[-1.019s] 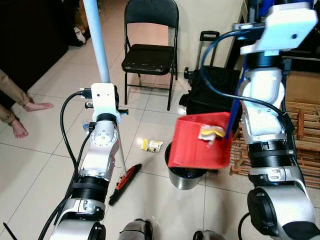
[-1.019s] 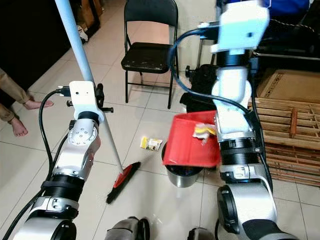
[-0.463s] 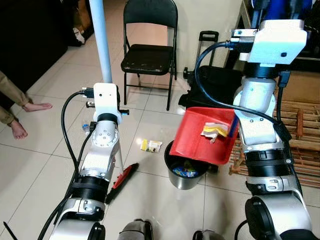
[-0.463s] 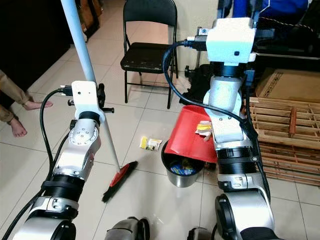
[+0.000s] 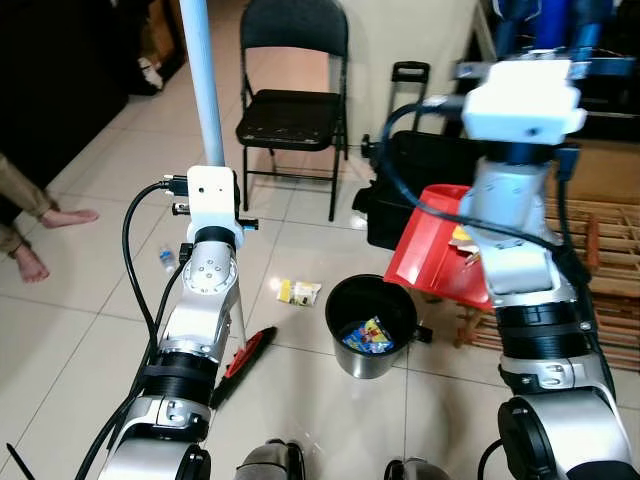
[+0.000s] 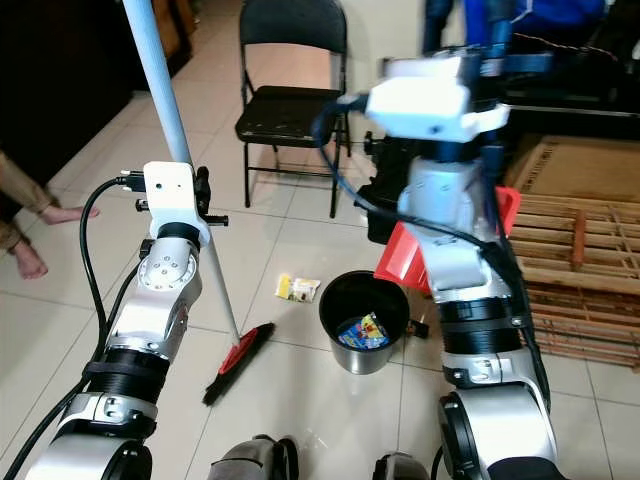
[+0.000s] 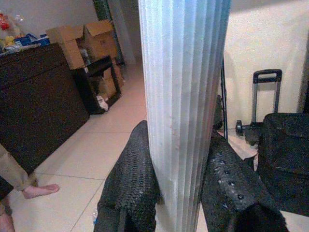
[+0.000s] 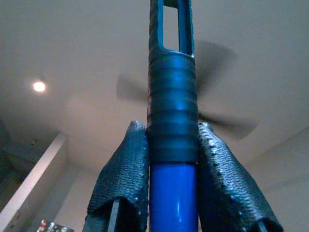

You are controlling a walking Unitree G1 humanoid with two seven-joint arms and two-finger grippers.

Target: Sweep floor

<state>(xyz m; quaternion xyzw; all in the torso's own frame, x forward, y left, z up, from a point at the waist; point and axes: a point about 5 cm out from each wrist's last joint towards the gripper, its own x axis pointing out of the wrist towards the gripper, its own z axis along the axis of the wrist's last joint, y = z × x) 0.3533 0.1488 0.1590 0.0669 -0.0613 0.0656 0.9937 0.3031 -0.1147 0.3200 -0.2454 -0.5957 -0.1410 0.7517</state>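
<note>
left gripper [image 7: 178, 193] jaws pinch pale blue broom pole [image 5: 202, 90] upright | right gripper [image 8: 171, 188] jaws clamp blue dustpan handle [image 8: 172, 121], red plastic dustpan [image 5: 435, 250] tilted right of black round bin [image 5: 372, 325]

Dustpan swung off bin.
Red dustpan [image 5: 432, 250], earlier tilted over the bin [image 5: 372, 325], now sits right of it, steeper; right gripper moved left and down in view; wrappers now inside bin.

- The bin [image 5: 371, 324] stands on the floor between the arms, with wrappers inside.
- A packet [image 5: 299, 292] lies just left of it; the broom head [image 5: 246, 362] nearer (left again).
- The chair [image 5: 291, 103] stands behind.
- The dustpan [image 5: 436, 250] hangs tilted, right of the bin.
</note>
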